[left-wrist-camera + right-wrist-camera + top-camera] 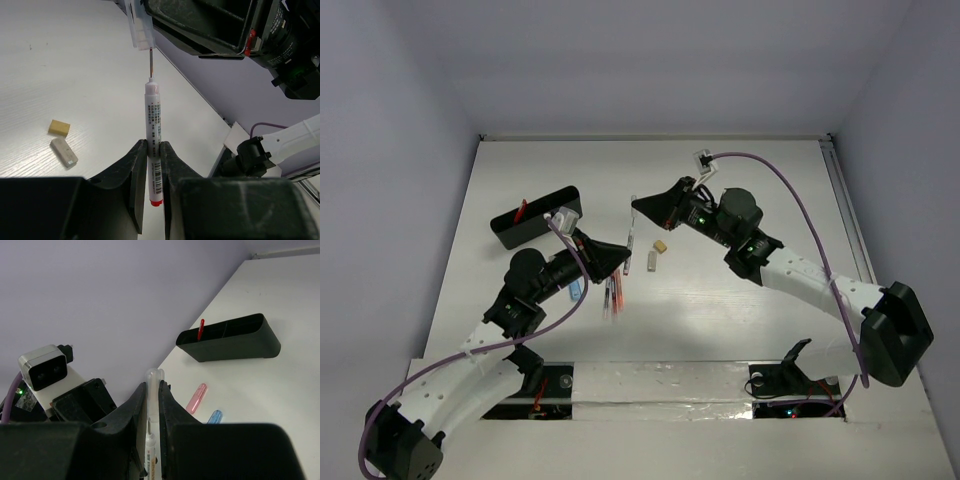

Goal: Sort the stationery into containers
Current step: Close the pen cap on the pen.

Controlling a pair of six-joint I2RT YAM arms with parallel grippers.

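The right wrist view takes in the black box [235, 345], a red pen [201, 329] standing in it, and a pink capsule [196, 397] and blue capsule [215, 416]. The left wrist view shows a white eraser [64, 151] and beige eraser [59, 127] instead. The left end effector [153, 145] clamps the white pen [153, 120]. The right end effector [153, 387] pinches its clear cap [154, 376]. White counter [740, 310], lilac walls [640, 60].

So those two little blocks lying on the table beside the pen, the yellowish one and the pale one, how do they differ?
Colour: the yellowish block is tan, while the pale block is greyish white. Shape: the yellowish block is short and nearly square, while the pale block is longer and narrower, with rounded corners. Both lie flat and loose on the table, close together with a small gap between them.
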